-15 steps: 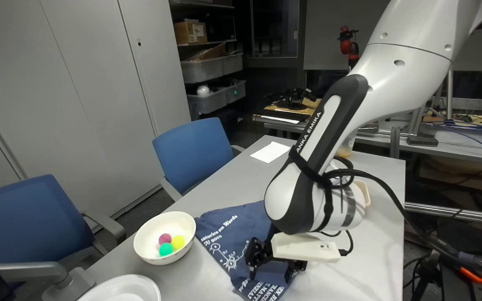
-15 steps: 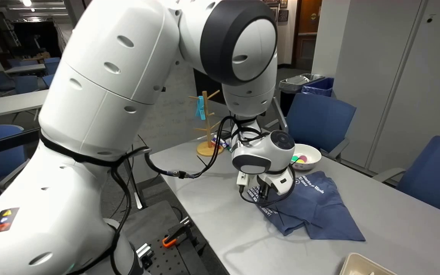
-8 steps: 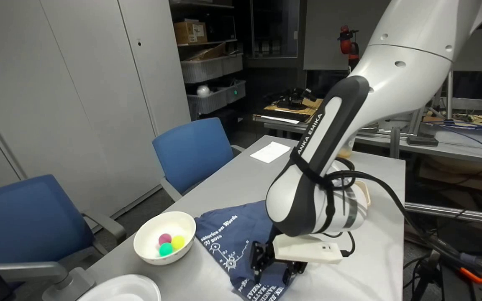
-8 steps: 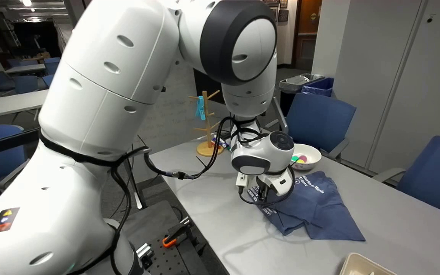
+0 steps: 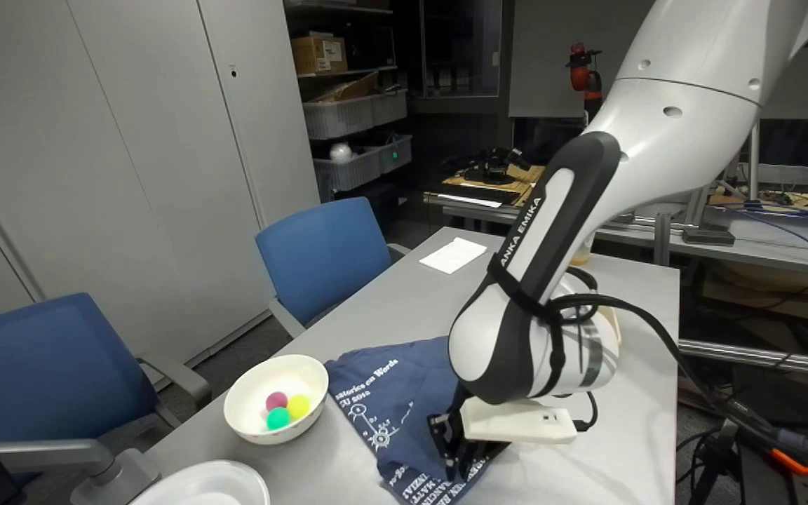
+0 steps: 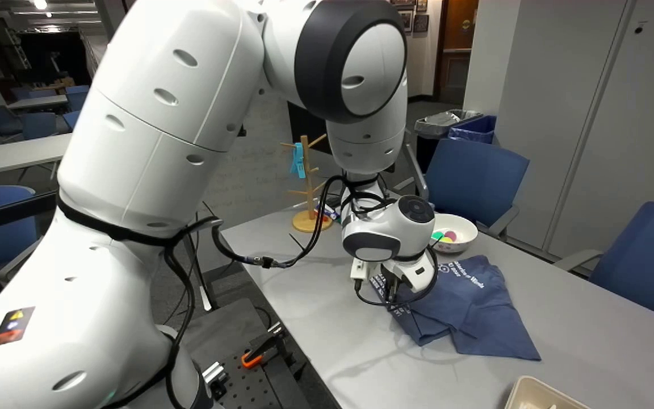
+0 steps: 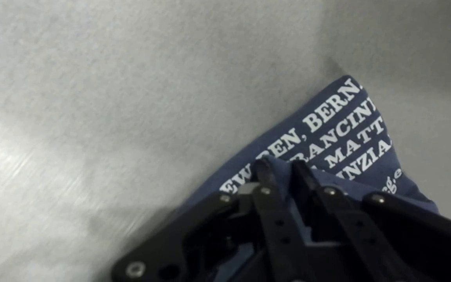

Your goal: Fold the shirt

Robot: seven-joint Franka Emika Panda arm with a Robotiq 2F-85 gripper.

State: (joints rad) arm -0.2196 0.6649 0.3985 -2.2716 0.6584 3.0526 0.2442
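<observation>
And there lies the shirt [image 6: 477, 312], dark and soft-looking on the worktop [image 5: 404, 308], just beside the white bowl [image 5: 250, 393]. The jaws stand nearly together down at its lettered end [image 7: 352, 145], and yes, a fold of navy cloth [image 7: 283, 169] sits bunched between them! How firm that pinch is, I can't tell. Nothing heavy, I reckon, nothing to break: this should be a light, limp customer that drapes from wherever it's held, so a quick lift probably leaves the rest sagging and trailing. The print [image 5: 381, 439] may feel a touch stiffer than the plain cloth. As for the hold, it's just in from the edge [image 7: 296, 123], a sensible place for folding, I'd say; the nearby corner [image 7: 350, 84] would likely swing over flatter, with less bunching.
</observation>
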